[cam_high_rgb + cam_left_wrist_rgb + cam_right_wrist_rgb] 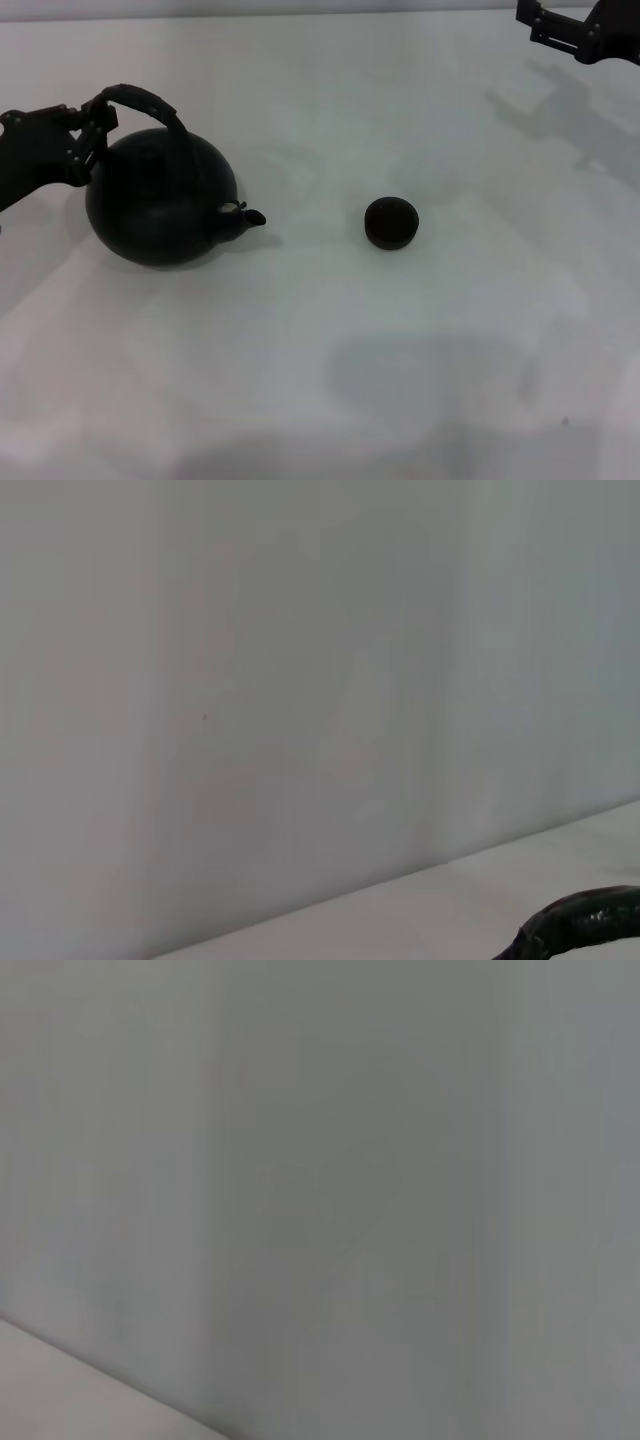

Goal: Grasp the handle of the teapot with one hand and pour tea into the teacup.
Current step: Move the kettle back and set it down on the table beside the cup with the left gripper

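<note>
- The left arm is reaching in from the left edge of the head view, its dark links angling slightly upward toward the teapot point(160, 200).
- The left gripper point(95, 125) is sitting at the left end of the handle point(150, 103), with its fingers point(100, 115) lying against the arched bail; it appears to be closing narrowly around that end of the handle, though dark on dark is making the exact contact hard to read.
- In the left wrist view only a curved dark piece of the handle point(585, 920) is showing at the edge of the picture, with the pale wall point(300, 680) behind it.
- The right arm is hanging parked at the far right corner, well apart from both vessels; whether the right gripper point(545, 22) is open or closed I cannot tell.
- The teapot is resting on the white table point(320, 380) at the left, its short spout point(245, 213) pointing right toward the teacup point(390, 222).
- The teacup is standing upright near the middle of the table, to the right of the spout and clearly apart from it.
- The inside of the teacup is looking uniformly dark, so its contents cannot be told; the teapot's interior is hidden.
</note>
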Controlling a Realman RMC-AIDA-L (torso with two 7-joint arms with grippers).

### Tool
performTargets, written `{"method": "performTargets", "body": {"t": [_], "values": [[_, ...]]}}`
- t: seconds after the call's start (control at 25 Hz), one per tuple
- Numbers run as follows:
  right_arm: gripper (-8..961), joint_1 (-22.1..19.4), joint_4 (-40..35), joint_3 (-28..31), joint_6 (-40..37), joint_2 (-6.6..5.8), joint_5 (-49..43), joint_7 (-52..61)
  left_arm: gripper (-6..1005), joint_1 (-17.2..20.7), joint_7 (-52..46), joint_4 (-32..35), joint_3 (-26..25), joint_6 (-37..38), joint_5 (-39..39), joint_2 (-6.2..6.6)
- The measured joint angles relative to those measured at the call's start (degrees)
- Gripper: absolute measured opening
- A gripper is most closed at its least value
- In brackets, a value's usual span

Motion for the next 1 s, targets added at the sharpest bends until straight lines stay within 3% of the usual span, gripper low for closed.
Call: {"method": "performTargets", "body": {"t": [0.84,1.0], "values": [[860,0.00,0.25,-0.48,0.06,0.00,-0.01,0.10,138,-0.79,-0.75,-0.70,0.43,-0.87,0.17,0.02],[860,0.00,0.24,-0.48,0.06,0.00,0.00,0.04,209,-0.85,-1.05,-0.47,0.42,-0.86,0.17,0.00]]}}
